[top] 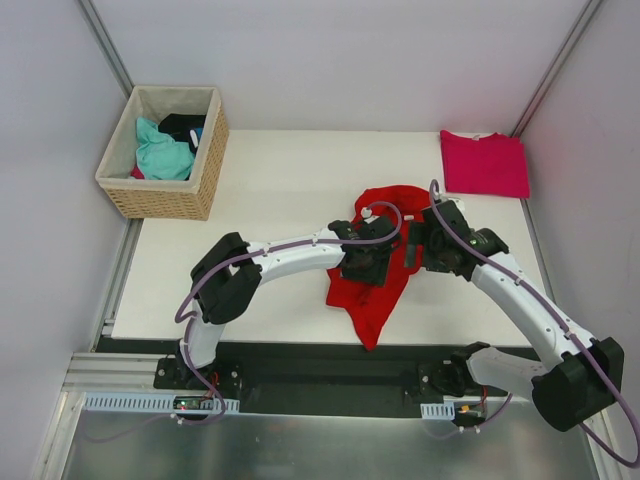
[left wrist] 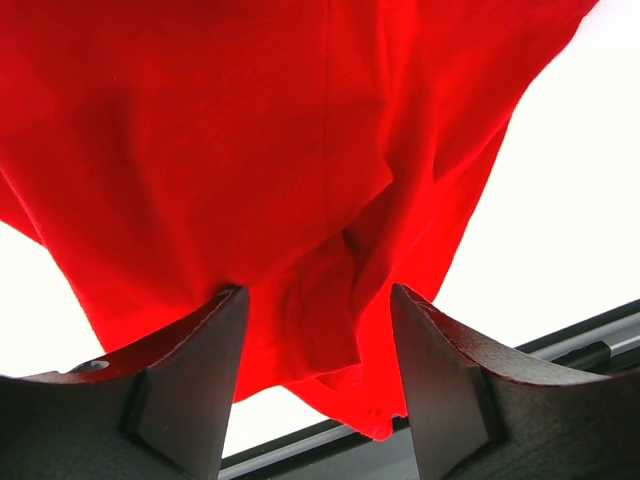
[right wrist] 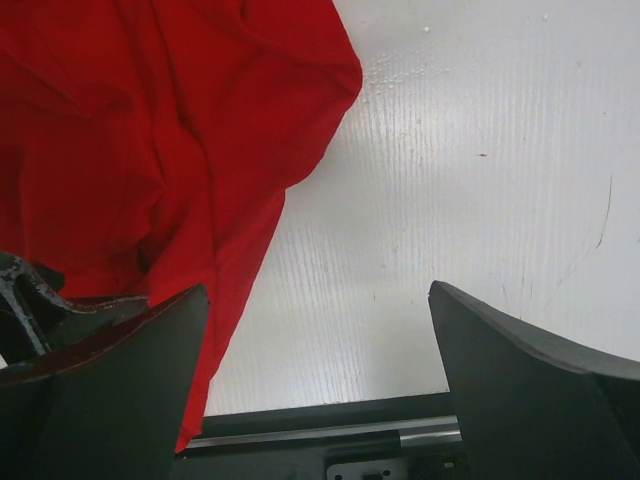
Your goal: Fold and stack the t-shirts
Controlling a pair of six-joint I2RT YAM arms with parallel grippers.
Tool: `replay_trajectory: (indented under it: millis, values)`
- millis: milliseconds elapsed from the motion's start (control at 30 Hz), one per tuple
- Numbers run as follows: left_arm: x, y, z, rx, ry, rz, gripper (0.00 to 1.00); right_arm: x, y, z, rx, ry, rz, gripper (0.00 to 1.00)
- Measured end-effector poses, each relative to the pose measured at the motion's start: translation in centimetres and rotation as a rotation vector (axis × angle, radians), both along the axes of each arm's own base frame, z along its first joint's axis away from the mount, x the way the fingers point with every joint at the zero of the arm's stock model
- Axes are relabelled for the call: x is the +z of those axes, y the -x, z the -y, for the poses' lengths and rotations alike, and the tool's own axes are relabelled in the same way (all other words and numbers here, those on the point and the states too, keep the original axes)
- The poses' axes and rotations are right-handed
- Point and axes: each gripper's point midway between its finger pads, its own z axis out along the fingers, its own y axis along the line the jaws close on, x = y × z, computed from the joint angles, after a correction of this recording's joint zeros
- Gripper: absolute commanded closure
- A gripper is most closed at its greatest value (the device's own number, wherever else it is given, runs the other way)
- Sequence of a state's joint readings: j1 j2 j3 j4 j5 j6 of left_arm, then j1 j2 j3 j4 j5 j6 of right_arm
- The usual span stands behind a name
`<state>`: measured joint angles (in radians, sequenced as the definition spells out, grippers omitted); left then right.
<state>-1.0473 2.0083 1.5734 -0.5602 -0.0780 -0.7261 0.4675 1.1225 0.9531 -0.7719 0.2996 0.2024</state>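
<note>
The red shirt (top: 372,290) is lying crumpled on the white surface (top: 270,190), near the middle of its front half. Its narrow lower end is reaching the near edge. Both arms are meeting over this shirt.

The left hand (left wrist: 318,300) is sitting directly over the red cloth. In the left wrist view its two dark fingers (left wrist: 190,370) are standing apart, at a moderate gap. Red folds are filling the space beyond them, and no cloth is being pinched.

The right hand (right wrist: 320,300) is hanging at the shirt's right side with its fingers spread wide and holding nothing. In the right wrist view the red edge is running past one finger (right wrist: 110,380), while bare surface is showing between the two.

The pink shirt (top: 484,163) is lying folded flat at the far right corner of the surface, well apart from the red one.

A wicker basket (top: 165,200) is standing off the far left corner, with a teal cloth (top: 160,150) and something black (top: 183,125) inside it.
</note>
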Motion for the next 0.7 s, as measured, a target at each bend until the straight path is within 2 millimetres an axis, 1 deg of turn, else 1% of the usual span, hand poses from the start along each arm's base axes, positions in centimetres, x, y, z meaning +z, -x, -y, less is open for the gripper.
replay_trajectory:
  millis: [100,167,200,267,367,567,700]
  values:
    - [0.0,0.0,0.0,0.0,0.001,0.001,0.44,0.0,0.1,-0.2,0.007,0.0,0.0,0.04]
    - [0.0,0.0,0.0,0.0,0.002,0.001,0.48,0.0,0.1,-0.3,0.011,0.0,0.0,0.04]
    - [0.0,0.0,0.0,0.0,0.002,0.001,0.56,0.0,0.1,-0.3,0.013,0.001,0.0,0.04]
    - [0.1,0.0,0.1,0.002,0.004,0.001,0.59,0.0,0.1,-0.3,0.015,0.001,0.0,0.04]
    - [0.2,0.2,-0.3,0.0,0.003,0.001,0.6,0.0,0.1,-0.4,0.018,0.002,0.0,0.04]
    - [1.1,1.0,-1.5,0.011,0.011,0.0,0.6,-0.2,0.3,-0.9,0.032,0.002,-0.005,0.04]
    - [1.5,1.2,-1.9,0.016,0.018,-0.001,0.61,-0.4,0.4,-1.3,0.045,0.009,-0.013,0.04]
